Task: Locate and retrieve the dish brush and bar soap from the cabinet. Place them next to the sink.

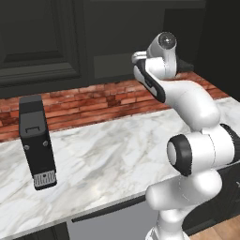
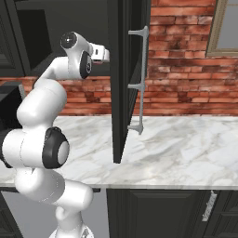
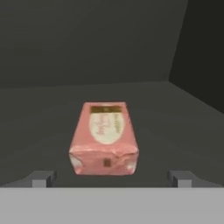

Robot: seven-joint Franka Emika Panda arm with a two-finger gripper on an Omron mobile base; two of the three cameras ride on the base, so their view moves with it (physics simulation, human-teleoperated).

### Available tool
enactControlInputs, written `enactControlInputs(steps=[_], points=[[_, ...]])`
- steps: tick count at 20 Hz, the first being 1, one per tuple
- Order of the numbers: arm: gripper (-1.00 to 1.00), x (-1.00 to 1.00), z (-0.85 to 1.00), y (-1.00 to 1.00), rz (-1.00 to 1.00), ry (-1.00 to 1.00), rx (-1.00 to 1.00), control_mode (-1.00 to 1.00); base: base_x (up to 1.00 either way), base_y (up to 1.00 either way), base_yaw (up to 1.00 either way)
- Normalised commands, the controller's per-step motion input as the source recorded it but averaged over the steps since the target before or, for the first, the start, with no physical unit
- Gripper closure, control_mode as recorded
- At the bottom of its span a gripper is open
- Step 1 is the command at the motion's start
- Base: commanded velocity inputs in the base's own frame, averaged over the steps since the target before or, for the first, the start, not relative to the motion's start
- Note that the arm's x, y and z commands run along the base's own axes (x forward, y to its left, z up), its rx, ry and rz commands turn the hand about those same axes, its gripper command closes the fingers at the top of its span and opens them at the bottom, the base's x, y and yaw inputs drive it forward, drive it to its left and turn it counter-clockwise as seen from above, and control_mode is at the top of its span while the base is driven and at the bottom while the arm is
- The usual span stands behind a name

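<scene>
My gripper (image 3: 112,178) is spread wide inside the cabinet (image 2: 122,69), the pink bar soap (image 3: 104,139) lying just ahead between my fingertips (image 3: 41,179).

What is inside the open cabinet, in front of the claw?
A pink wrapped bar soap lies alone on the dark shelf of the cabinet, between the open claw tips and not touched. The dish brush is not visible there; the cabinet's open door hides the rest of the inside.
</scene>
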Motion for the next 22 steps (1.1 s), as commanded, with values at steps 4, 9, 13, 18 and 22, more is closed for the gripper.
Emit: enactControlInputs(steps=[4, 9, 13, 18, 22], points=[[-1.00, 0.34, 0.00, 0.03, 0.00, 0.00, 0.00, -1.00, 0.00, 0.00, 0.00], [-1.00, 0.30, -0.01, 0.01, 0.00, 0.00, 0.00, -1.00, 0.00, 0.00, 0.00], [-1.00, 0.24, -0.04, 0.00, 0.00, 0.00, 0.00, -1.00, 0.00, 0.00, 0.00], [-1.00, 0.20, -0.03, 0.00, 0.00, 0.00, 0.00, -1.00, 0.00, 0.00, 0.00], [1.00, 0.14, -0.09, 0.01, 0.00, 0.00, 0.00, -1.00, 0.00, 0.00, 0.00]])
